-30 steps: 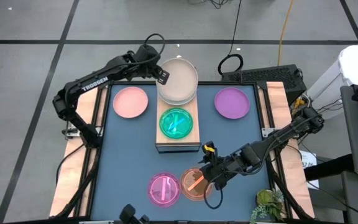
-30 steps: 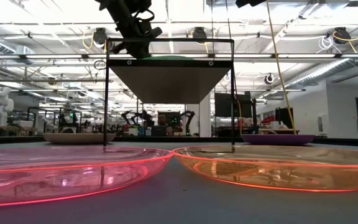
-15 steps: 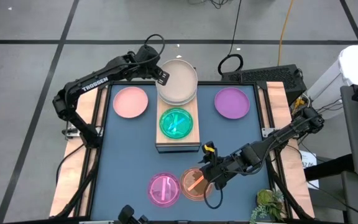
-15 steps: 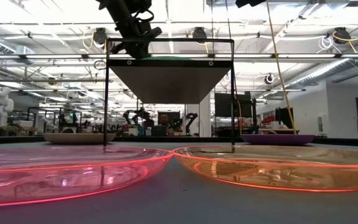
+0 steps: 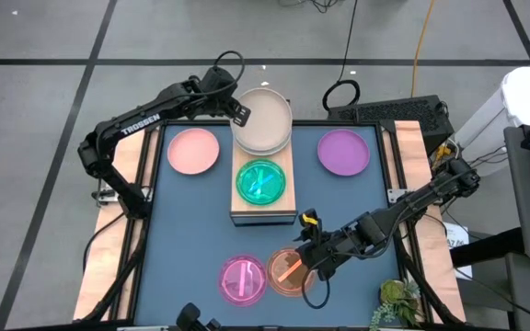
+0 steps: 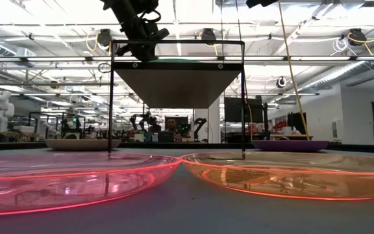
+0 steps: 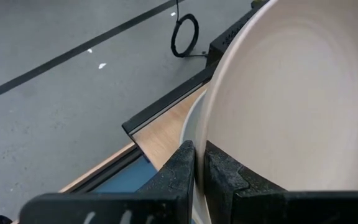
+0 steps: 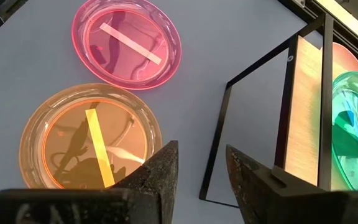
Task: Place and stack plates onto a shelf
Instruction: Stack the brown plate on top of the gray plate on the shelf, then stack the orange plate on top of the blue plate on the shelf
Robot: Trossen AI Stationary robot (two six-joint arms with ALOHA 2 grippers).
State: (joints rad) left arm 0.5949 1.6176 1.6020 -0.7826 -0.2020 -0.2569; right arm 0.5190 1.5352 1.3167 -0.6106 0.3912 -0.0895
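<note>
My left gripper [image 5: 238, 112] is shut on the cream plate [image 5: 265, 118], which sits over the far end of the light-wood shelf [image 5: 263, 213]. A paler plate rim [image 7: 188, 127] shows just under the cream one. A green translucent plate [image 5: 261, 181] lies on the shelf's near half. On the table lie the salmon pink plate [image 5: 193, 150], the purple plate [image 5: 343, 152], the magenta plate [image 5: 244, 279] and the orange plate [image 5: 287, 273]. My right gripper [image 5: 307, 258] hangs open over the orange plate's right edge [image 8: 143, 118], touching nothing. My left gripper pinches the cream plate's rim [image 7: 202, 140] on its left side between the two fingers, one finger [image 7: 182, 168] under the rim and one [image 7: 225, 177] on the inner face. It comes from the table's left, slanting down. Whether the plate rests on the one below, I cannot tell.
The shelf stands on a black metal frame [image 6: 112, 97], raised above the blue table top [image 5: 182, 221]. Wooden side boards [image 5: 410, 147] flank the table. A small plant [image 5: 399, 306] sits at the near right corner. A cable coil [image 5: 341, 95] lies beyond the far edge.
</note>
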